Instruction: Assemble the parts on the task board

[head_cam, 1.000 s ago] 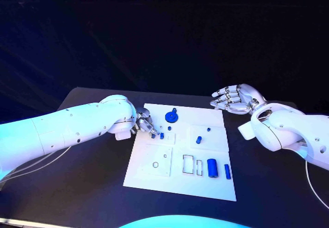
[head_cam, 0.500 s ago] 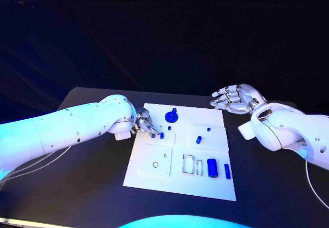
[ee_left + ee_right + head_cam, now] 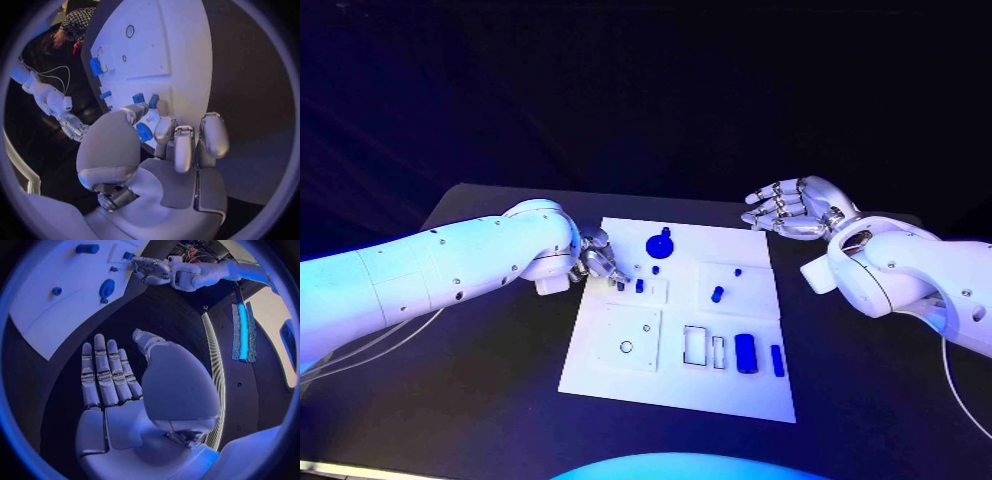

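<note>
left hand: my fingers curl at the task board edge by a blue peg; grip honestly unclear
right hand: part open, empty, off the board

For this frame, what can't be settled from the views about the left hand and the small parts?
- Head view: whether the left hand holds a blue part; its own fingers cover the contact.
- Left wrist view: the thumb hides part of the blue piece at the fingertips.
- Head view: shapes of the small blue parts on the task board, too small.
</note>
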{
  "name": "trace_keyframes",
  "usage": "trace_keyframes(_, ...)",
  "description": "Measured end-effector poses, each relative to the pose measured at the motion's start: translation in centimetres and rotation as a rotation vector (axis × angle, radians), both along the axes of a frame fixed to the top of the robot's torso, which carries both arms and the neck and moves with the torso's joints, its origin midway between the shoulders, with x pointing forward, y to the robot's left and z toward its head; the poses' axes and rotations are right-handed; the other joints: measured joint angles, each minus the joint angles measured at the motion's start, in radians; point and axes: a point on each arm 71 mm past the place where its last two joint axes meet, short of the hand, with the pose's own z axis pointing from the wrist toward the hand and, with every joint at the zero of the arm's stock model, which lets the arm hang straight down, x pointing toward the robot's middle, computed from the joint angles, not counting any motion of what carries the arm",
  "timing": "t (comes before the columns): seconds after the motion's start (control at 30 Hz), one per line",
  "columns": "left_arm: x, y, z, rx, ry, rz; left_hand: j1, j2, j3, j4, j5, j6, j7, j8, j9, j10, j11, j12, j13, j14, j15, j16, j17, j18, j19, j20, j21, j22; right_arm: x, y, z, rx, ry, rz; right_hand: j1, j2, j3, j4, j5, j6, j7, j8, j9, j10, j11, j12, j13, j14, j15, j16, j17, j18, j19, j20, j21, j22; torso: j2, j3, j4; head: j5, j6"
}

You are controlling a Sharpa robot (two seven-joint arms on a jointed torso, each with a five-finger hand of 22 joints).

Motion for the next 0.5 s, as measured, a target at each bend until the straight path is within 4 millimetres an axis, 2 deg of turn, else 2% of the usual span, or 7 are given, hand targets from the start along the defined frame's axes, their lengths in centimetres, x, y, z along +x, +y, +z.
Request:
trace_keyframes(0.27, -0.03, -0.01, 0.02, -0.001, 0.001, 0.000, 0.000, 0.000, -0.035, 0.012, 0.000, 0.000, 0.000, 0.000, 0.003, 0.000, 0.000, 0.000, 0.002, 0.000, 0.000, 0.000, 0.000, 0.000, 0.004, -0.004, 0.000, 0.003, 0.01, 0.00, 0.00, 0.000, 0.000, 0.000, 0.000, 0.000, 0.000, 0.000, 0.000, 0.000, 0.000, 0.004, 0.000, 0.000, 0.000, 0.000, 0.000, 0.000, 0.000, 0.000, -0.001, 0.000, 0.000, 0.000, 0.000, -0.002, 0.000, 0.0004, 0.0010, -0.001, -0.002)
trace_keyframes(0.33, -0.04, -0.02, 0.01, -0.003, 0.003, 0.001, 0.000, 0.000, -0.055, 0.012, -0.008, 0.000, 0.000, 0.000, 0.004, 0.000, 0.000, 0.000, 0.002, 0.000, 0.000, 0.000, 0.000, 0.000, 0.004, -0.004, 0.000, 0.003, 0.01, 0.01, 0.00, 0.000, 0.000, 0.000, 0.000, 0.000, 0.000, 0.000, 0.000, 0.000, 0.000, 0.004, 0.000, 0.000, 0.000, 0.000, 0.000, 0.000, 0.000, 0.000, -0.001, 0.000, 0.000, 0.000, 0.000, -0.002, 0.000, 0.0007, 0.0009, 0.000, -0.002)
trace_keyframes(0.4, -0.05, -0.04, 0.01, -0.007, 0.006, 0.002, -0.002, 0.000, -0.083, 0.013, -0.027, 0.000, 0.000, -0.005, 0.005, 0.000, 0.000, 0.000, 0.002, 0.000, 0.000, 0.000, 0.000, 0.000, 0.004, -0.004, 0.000, 0.003, 0.01, 0.02, -0.01, 0.000, 0.000, 0.001, 0.000, 0.000, 0.000, 0.000, 0.000, 0.000, 0.000, 0.004, 0.000, 0.000, 0.000, 0.000, 0.000, 0.000, 0.000, 0.000, -0.001, 0.000, 0.000, 0.000, 0.000, -0.002, 0.000, 0.0010, 0.0007, 0.001, -0.001)
trace_keyframes(0.47, -0.06, -0.05, 0.00, -0.012, 0.009, 0.004, -0.016, 0.006, -0.117, 0.013, -0.072, 0.000, 0.000, -0.007, 0.007, 0.000, 0.000, 0.000, 0.001, 0.000, 0.000, 0.000, 0.000, 0.000, 0.004, -0.004, 0.000, 0.003, 0.02, 0.02, -0.01, 0.000, 0.000, 0.001, 0.000, 0.000, 0.000, 0.000, 0.000, 0.000, 0.000, 0.004, 0.000, 0.000, 0.000, 0.000, 0.000, 0.000, 0.000, 0.000, -0.001, 0.000, 0.000, 0.000, 0.000, -0.003, -0.001, 0.0010, 0.0006, 0.002, -0.001)
trace_keyframes(0.5, -0.06, -0.05, 0.00, -0.013, 0.009, 0.004, -0.016, 0.006, -0.128, 0.014, -0.084, 0.000, 0.000, -0.010, 0.008, 0.000, 0.000, 0.000, 0.001, 0.000, 0.000, 0.000, 0.000, 0.000, 0.004, -0.004, 0.000, 0.003, 0.02, 0.01, -0.01, 0.000, 0.000, 0.001, 0.000, 0.000, 0.000, 0.000, 0.000, 0.000, 0.000, 0.004, 0.000, 0.000, 0.000, 0.000, 0.000, 0.000, 0.000, 0.000, -0.001, 0.000, 0.000, 0.000, 0.000, -0.003, -0.001, 0.0010, 0.0005, 0.002, 0.000)
